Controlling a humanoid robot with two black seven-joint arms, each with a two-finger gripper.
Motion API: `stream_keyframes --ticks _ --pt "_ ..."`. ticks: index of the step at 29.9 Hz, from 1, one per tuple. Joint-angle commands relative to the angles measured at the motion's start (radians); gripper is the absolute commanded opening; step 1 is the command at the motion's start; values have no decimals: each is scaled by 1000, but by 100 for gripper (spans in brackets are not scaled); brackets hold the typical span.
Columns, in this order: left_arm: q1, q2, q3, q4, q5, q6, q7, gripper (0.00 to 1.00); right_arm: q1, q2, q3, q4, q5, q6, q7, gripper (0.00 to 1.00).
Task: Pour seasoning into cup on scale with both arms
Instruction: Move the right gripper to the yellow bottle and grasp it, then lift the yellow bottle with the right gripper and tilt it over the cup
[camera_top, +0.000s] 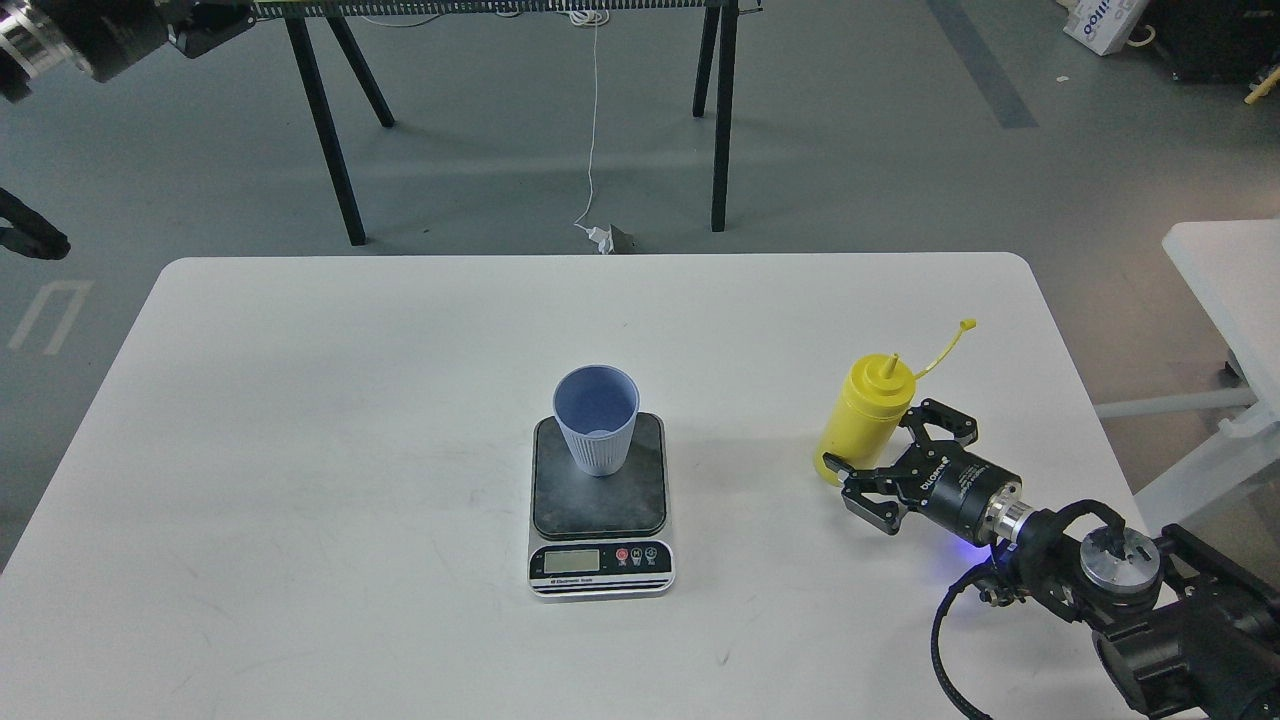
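Observation:
The yellow seasoning bottle (866, 400) stands upright on the right side of the white table (300, 420), its cap strap pointing up and right. My right gripper (872, 438) is open, with one finger on each side of the bottle's lower part. The light blue ribbed cup (597, 418) stands on the dark platform of the scale (600, 500) at the table's middle. My left arm (90, 30) shows only at the top left corner, far from the table, and its fingers cannot be made out.
Black trestle legs (325, 130) stand on the grey floor behind the table. A second white table (1225, 270) is off to the right. A white cable (594, 120) hangs down behind the table's far edge.

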Motion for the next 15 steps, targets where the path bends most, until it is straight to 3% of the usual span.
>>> stream_keyframes --ticks 1,5,9,15 --pt "0 -2 0 -1 -1 0 0 99 2 4 0 2 -13 0 0 19" --pt "0 -2 0 -1 -1 0 0 99 45 3 0 -2 -16 0 0 15" --pt "0 -3 -3 -1 -2 0 0 99 213 -11 2 -1 -69 0 0 13" --pt "0 -5 -8 -1 -10 0 0 99 518 -20 0 7 -372 0 0 10"
